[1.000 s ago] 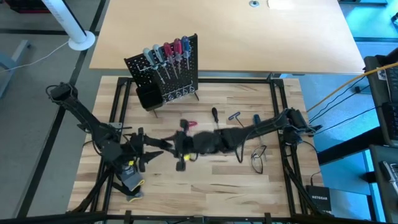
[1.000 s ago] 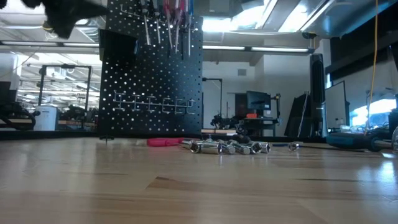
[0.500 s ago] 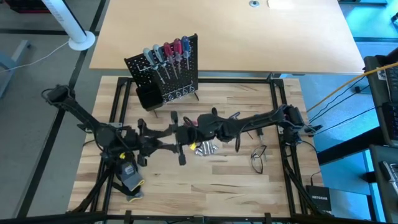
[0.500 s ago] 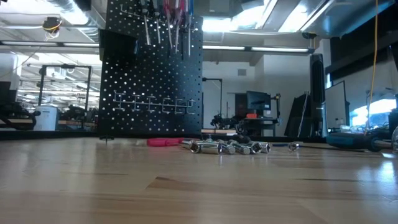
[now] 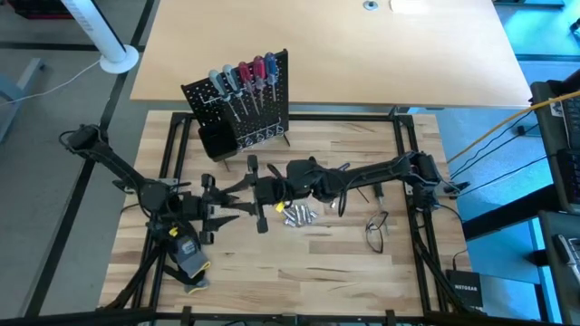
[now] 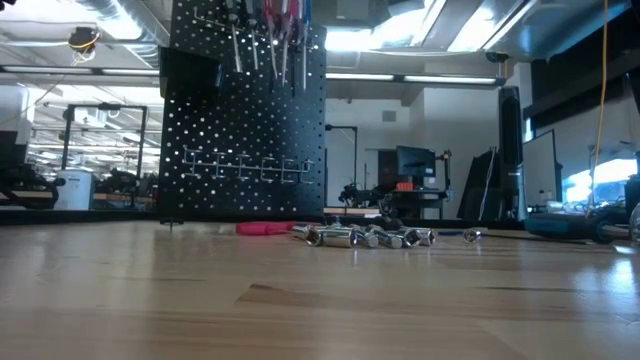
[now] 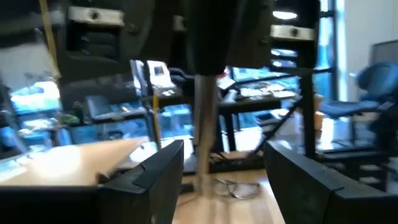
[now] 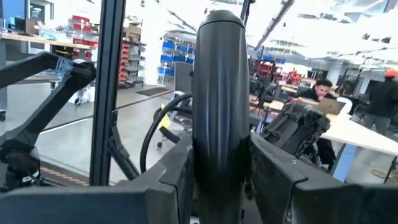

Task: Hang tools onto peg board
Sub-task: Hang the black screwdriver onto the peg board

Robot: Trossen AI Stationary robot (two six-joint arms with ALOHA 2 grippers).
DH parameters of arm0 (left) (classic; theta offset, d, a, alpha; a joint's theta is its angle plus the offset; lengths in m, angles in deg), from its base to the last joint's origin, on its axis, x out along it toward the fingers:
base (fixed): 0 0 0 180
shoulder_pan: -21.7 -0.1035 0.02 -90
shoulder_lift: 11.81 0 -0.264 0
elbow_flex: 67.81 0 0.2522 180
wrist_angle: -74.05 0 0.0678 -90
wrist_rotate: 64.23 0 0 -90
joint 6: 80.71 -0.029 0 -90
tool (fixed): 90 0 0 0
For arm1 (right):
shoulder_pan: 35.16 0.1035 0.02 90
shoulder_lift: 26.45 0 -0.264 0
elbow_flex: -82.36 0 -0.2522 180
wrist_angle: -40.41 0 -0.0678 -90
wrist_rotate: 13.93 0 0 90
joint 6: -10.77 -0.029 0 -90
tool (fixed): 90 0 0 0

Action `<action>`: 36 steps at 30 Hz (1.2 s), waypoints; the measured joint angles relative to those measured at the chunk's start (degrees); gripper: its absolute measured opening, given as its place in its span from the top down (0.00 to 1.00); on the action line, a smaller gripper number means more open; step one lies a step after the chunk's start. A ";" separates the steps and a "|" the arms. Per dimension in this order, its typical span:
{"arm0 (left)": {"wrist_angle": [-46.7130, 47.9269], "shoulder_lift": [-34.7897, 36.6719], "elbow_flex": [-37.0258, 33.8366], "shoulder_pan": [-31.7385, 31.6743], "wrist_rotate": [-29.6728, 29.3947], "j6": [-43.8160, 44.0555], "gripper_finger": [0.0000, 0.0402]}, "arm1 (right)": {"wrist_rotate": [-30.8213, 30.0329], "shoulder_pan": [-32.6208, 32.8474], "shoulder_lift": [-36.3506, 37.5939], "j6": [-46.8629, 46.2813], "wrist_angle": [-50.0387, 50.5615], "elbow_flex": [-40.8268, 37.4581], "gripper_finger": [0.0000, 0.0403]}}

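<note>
Two arms meet over the middle of the worktop (image 5: 362, 272).
The right tool (image 8: 221, 186) is clamped on a black-handled screwdriver (image 8: 219, 93); the left tool (image 7: 214, 180) stands apart around its shaft. The peg board (image 5: 237, 113) stands behind.

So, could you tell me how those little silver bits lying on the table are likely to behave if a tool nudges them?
The silver bits look like short round cylinders lying on their sides, so they would probably roll. They sit in a loose cluster, so a push likely scatters them. Their shiny metal looks slippery to pinch.
</note>
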 joint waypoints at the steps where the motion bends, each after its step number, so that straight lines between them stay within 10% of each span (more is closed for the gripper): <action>1: -0.39 0.00 0.00 -0.50 -0.50 -0.85 0.48 | 0.00 -0.29 -0.01 0.04 -0.58 0.00 0.69; 9: -0.10 0.00 0.00 -5.35 -0.85 -1.58 0.52 | -0.01 -1.53 -2.59 0.45 -4.20 -0.04 0.69; 26: 2.91 0.13 0.00 -4.74 -1.11 -2.45 0.96 | 0.44 -2.78 -2.75 -0.10 -4.12 -0.04 0.69; 36: 3.06 0.28 0.00 -4.69 -1.26 -2.31 0.97 | 0.13 -2.77 -2.75 -0.58 -3.43 -0.02 0.61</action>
